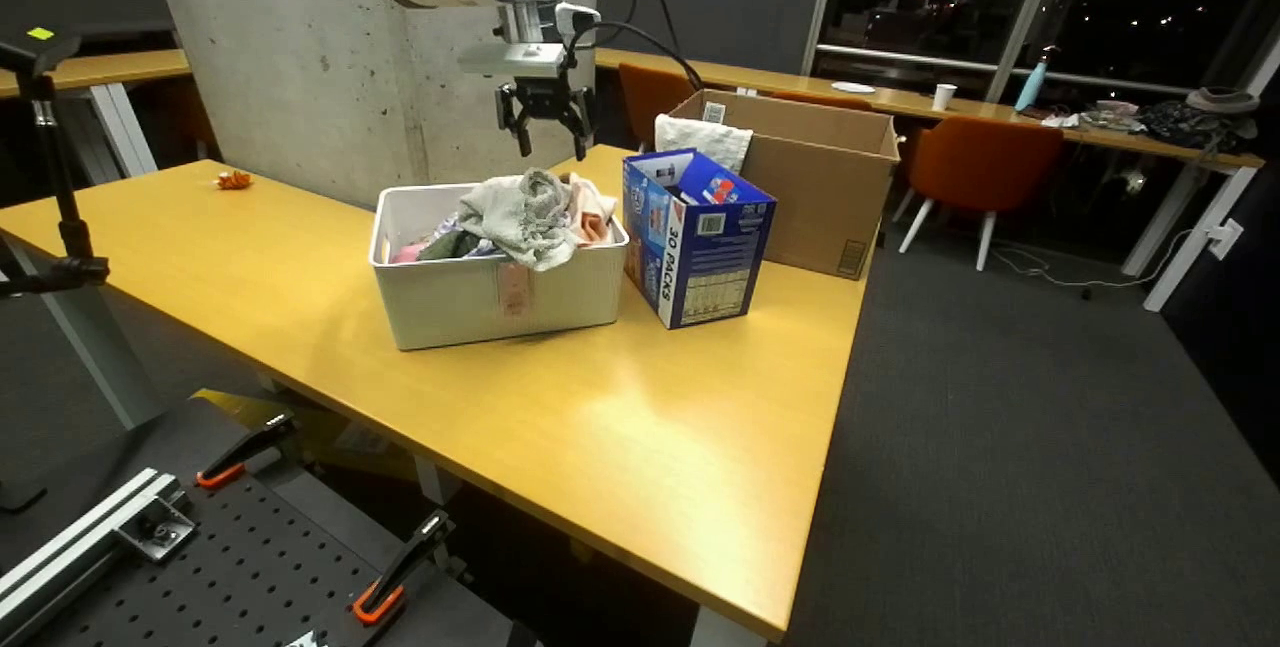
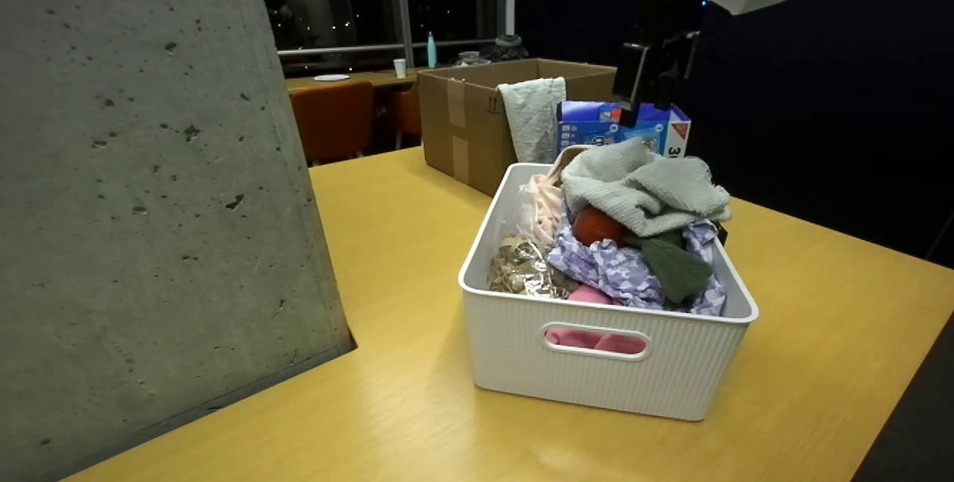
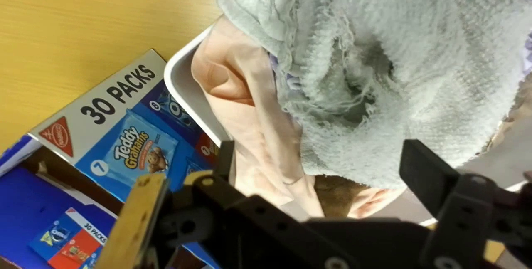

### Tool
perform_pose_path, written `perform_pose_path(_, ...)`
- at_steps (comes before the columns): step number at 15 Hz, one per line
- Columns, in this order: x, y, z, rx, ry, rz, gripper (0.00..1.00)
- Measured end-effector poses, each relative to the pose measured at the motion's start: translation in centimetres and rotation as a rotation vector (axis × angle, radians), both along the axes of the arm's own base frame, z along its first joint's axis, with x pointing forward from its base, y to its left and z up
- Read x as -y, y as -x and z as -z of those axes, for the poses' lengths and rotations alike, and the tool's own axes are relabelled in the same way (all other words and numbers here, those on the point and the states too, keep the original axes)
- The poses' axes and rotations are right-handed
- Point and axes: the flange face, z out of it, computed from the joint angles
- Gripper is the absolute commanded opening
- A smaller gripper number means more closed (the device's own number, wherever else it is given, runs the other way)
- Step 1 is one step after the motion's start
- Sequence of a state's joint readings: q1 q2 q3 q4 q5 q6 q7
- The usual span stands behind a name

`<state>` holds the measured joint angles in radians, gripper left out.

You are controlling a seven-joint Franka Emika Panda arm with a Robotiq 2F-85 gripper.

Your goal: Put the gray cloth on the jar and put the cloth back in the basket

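Cloth (image 1: 525, 217) lies heaped at one o'clock in the basket (image 1: 445, 309) in an exterior view, partly over the rim; the pincer (image 1: 553, 149) hangs at one o'clock from it, spread and gripping nothing. In an exterior view, the cloth looks limp and thick-piled (a similar towel (image 2: 533, 121) droops over the carton (image 2: 471, 135), at eleven o'clock); I'd expect it light, soft, hardly slippery. In the wrist view, it fills twelve to three o'clock. I'd pinch its raised, puckered fold, avoiding frayed threads that may snag. No jar shows.
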<state>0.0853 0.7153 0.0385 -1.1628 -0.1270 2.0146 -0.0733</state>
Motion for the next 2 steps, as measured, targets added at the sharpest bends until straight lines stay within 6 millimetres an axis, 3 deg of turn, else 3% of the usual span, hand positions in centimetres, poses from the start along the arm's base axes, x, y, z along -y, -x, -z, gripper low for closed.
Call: perform_pose_path(2, 1.77, 0.77, 0.24, 0.026, -0.028, 0.020, 1.00)
